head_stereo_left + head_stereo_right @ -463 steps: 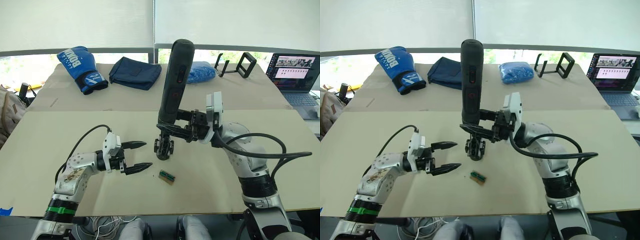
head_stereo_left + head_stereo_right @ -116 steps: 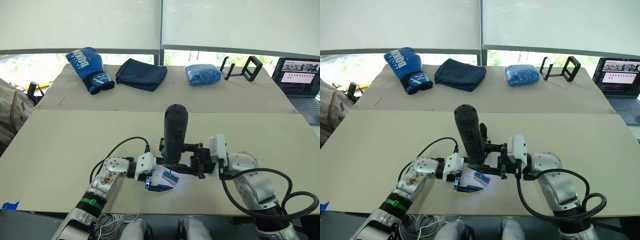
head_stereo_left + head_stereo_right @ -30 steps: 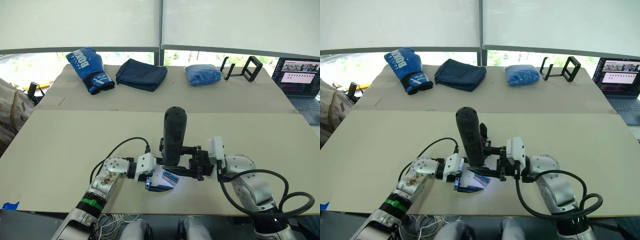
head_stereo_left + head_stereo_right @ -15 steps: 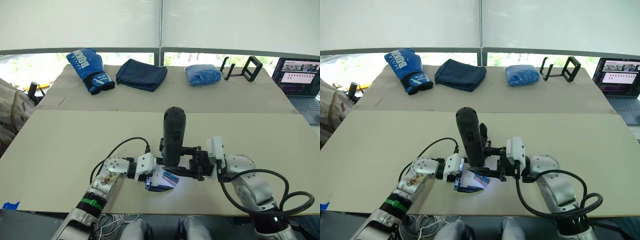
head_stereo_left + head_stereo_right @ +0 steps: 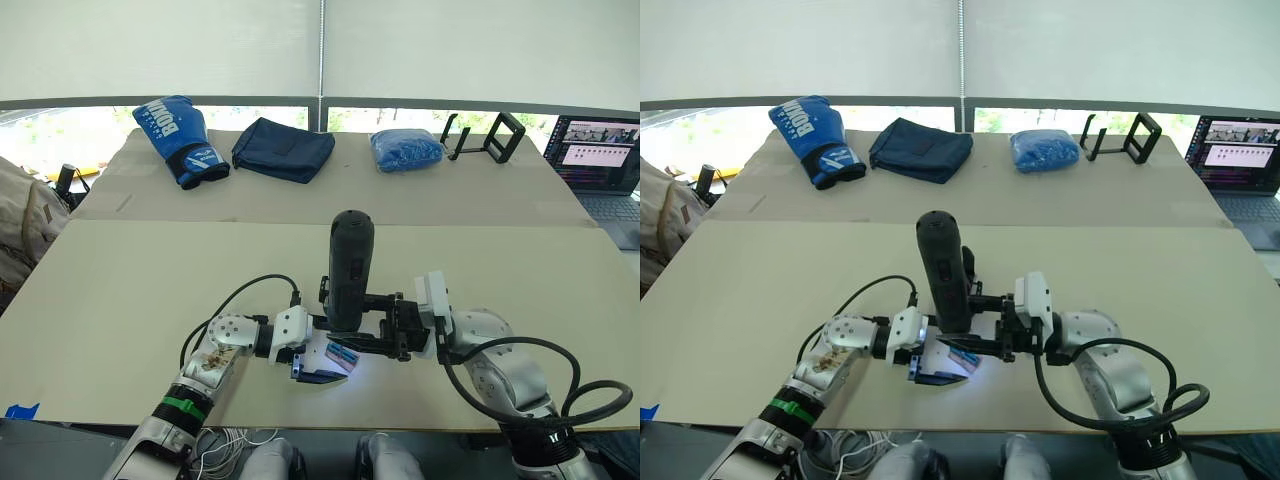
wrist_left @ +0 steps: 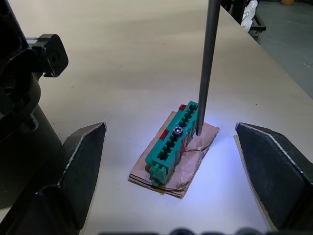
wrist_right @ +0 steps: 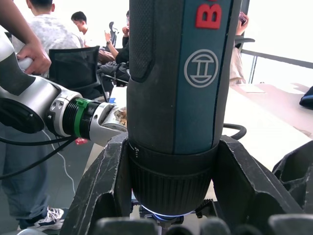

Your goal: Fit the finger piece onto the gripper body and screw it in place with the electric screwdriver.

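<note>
Where "B" shows red, electric screwdriver (image 7: 178, 98) stands upright.

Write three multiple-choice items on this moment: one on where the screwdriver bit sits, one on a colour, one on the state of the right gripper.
1. Where is the metal bit of the electric screwdriver?
A. Beside the green block, tip down by its edge
B. On the boxing glove
C. Over the laptop

2. What colour is the boxing glove?
A. Red
B. Blue
C. Yellow

3. What is the right gripper doing?
A. Hanging open over the table
B. Holding the navy cloth
C. Shut on the screwdriver, held upright

Answers:
1 A: the left wrist view shows the tip at the green block on its cardboard scrap.
2 B: it lies blue at the far left of the table.
3 C: its fingers clamp the barrel on both sides.
</note>
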`<state>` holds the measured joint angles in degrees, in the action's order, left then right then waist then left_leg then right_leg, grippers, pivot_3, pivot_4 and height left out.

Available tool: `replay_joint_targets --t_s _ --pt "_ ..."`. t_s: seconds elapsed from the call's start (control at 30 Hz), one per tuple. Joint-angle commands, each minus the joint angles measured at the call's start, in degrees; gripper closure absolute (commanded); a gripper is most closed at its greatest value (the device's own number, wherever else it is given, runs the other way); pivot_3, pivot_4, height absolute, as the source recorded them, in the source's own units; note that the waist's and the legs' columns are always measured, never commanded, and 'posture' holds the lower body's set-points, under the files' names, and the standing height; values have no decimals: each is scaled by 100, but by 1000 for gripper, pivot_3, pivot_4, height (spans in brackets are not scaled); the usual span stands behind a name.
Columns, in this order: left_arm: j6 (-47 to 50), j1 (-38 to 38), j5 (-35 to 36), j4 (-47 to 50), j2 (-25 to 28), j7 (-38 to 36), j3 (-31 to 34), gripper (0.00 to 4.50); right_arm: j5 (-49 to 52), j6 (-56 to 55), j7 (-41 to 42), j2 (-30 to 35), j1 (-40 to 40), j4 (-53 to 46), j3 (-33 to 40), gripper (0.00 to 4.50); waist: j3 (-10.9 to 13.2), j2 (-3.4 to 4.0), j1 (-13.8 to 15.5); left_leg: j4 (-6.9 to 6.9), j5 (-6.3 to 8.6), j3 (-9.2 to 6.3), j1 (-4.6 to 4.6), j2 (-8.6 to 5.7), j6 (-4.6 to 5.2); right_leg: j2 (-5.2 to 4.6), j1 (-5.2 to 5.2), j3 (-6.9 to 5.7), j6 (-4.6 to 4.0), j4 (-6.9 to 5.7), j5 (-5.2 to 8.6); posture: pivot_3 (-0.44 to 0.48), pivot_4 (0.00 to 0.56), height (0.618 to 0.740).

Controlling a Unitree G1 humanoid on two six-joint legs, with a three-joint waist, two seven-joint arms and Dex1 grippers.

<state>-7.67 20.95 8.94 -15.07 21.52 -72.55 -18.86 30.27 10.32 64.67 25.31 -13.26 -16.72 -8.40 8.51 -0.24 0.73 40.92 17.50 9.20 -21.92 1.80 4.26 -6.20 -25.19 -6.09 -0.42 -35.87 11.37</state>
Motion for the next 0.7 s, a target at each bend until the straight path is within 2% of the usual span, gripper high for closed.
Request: replay_joint_targets --t_s 0.03,0.7 --pt "103 -192 -203 -218 -38 -4 -286 25 246 -27 5 18 -138 -223 189 2562 0 0 0 0 0 0 0 0 0 0 0 0 0 0 0 0 150 740" --pt "95 -269 -202 -187 -48 37 -293 25 291 -129 -105 -37 -238 -214 257 2562 0 0 1 0 3 0 -1 0 4 -3 0 -1 1 3 0 0 150 740"
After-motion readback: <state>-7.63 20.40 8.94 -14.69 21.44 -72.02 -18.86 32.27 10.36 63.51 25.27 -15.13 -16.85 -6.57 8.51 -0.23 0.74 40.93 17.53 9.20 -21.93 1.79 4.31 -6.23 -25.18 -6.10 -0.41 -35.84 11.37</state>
